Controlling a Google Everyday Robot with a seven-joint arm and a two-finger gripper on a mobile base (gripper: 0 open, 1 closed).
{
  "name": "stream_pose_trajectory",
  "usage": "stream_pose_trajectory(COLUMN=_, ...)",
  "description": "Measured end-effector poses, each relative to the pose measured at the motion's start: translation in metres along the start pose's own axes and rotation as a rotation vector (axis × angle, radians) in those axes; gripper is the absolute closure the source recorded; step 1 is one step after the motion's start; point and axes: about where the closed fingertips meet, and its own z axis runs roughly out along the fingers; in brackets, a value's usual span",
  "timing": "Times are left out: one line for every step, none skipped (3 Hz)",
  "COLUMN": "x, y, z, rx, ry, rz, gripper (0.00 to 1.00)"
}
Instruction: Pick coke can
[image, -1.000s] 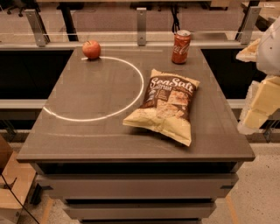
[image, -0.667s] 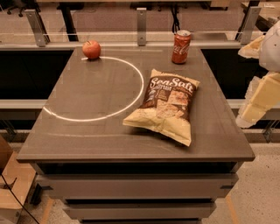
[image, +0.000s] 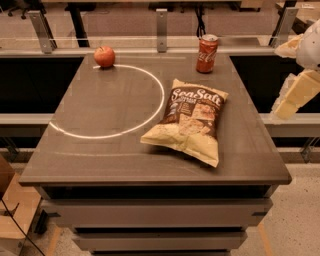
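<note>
The coke can (image: 207, 46), red with white script and a silver top, stands upright near the far right edge of the dark table (image: 115, 150). My gripper (image: 294, 95), cream-coloured, hangs off the table's right side at the frame's right edge. It is to the right of the can and nearer the camera, well apart from it and holding nothing that shows.
A red apple (image: 104, 56) sits at the far left, on a white circle line (image: 150, 117) drawn on the tabletop. A Sea Salt chip bag (image: 190, 120) lies flat in the middle right, between the can and the front edge. A rail with metal posts (image: 161, 22) runs behind the table.
My gripper has moved a little at the right edge of the view. The can, the apple and the chip bag have not moved.
</note>
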Motion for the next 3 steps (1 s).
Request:
stream_pose_trajectory(x=-0.001, y=-0.012, z=0.010, rx=0.020, ry=-0.033, rz=0.041, gripper=0.00)
stream_pose_trajectory(x=-0.003, y=-0.036, z=0.021, rx=0.075, ry=-0.146, rz=0.080, gripper=0.00)
stream_pose_trajectory(x=-0.009, y=-0.068, z=0.034, rx=0.147, ry=-0.265, rz=0.127, gripper=0.00)
